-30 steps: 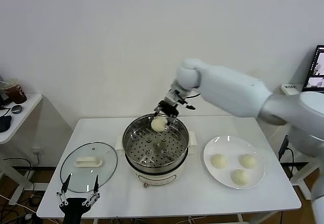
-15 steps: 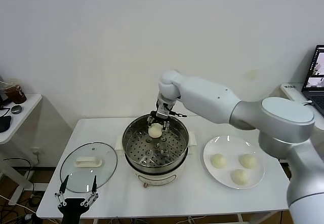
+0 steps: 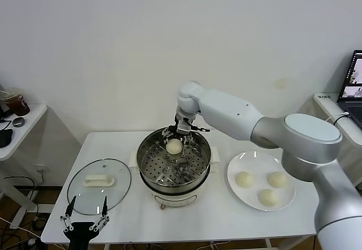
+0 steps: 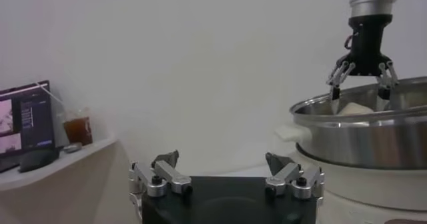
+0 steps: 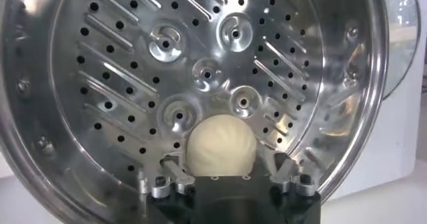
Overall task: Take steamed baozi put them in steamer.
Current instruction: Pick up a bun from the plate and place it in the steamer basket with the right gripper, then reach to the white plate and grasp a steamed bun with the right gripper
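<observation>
steel steamer [image 3: 148,165] tray now bears one baozi [image 3: 173,146], released as right gripper [image 3: 182,132] jaws spread open above it; three remain on plate [image 3: 237,162]; left gripper [image 3: 86,223] parked open.

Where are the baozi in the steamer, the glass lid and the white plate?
baozi in the steamer [image 3: 173,146]: head view, top of bun.
glass lid [image 3: 116,177]: head view, bare glass near handle.
white plate [image 3: 249,160]: head view, bare rim area.

No lettering, label, brand or number can be read on anything here; the screens at the edges show nothing readable.
</observation>
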